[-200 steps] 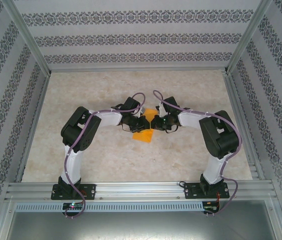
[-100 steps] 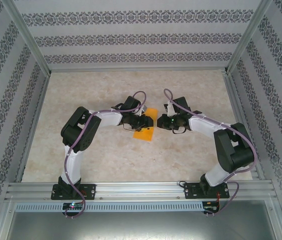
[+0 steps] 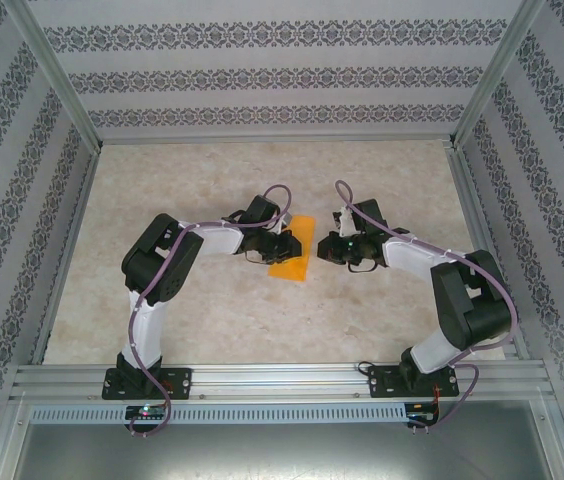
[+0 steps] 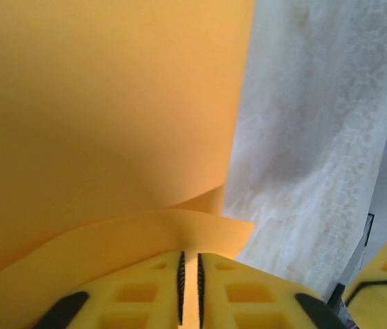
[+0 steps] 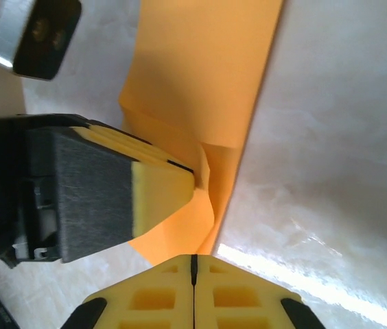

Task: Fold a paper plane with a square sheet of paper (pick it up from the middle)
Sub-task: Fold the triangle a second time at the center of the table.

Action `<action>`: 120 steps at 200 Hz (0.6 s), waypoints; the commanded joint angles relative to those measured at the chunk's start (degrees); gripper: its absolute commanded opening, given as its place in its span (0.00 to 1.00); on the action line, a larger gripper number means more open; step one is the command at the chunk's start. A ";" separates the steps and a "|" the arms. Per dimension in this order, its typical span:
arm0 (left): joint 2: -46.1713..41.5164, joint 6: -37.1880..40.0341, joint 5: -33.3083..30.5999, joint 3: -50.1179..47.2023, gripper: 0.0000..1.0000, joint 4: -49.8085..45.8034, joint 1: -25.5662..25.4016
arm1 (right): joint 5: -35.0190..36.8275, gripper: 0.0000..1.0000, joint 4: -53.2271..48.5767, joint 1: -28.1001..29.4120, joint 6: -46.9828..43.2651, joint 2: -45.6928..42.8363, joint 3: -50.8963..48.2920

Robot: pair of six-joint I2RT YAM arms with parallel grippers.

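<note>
Orange sheet point(image 4: 104, 103) runs off the left wrist view's top and left; overhead, the left gripper point(image 3: 283, 244) covers its left edge, creases too small to read.

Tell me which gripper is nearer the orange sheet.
Left. The left gripper is shut on the orange sheet at its left edge; the right gripper sits shut just off its right side.
</note>
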 commanded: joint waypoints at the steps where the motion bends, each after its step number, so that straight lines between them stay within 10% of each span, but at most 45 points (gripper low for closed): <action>1: 0.03 1.08 -1.80 -1.75 0.12 -1.98 -0.71 | -2.45 0.06 3.36 1.10 1.88 1.67 0.03; 120: -0.23 2.81 -2.22 -1.89 0.08 -3.14 -0.76 | -3.15 0.02 8.09 3.08 3.55 14.47 6.10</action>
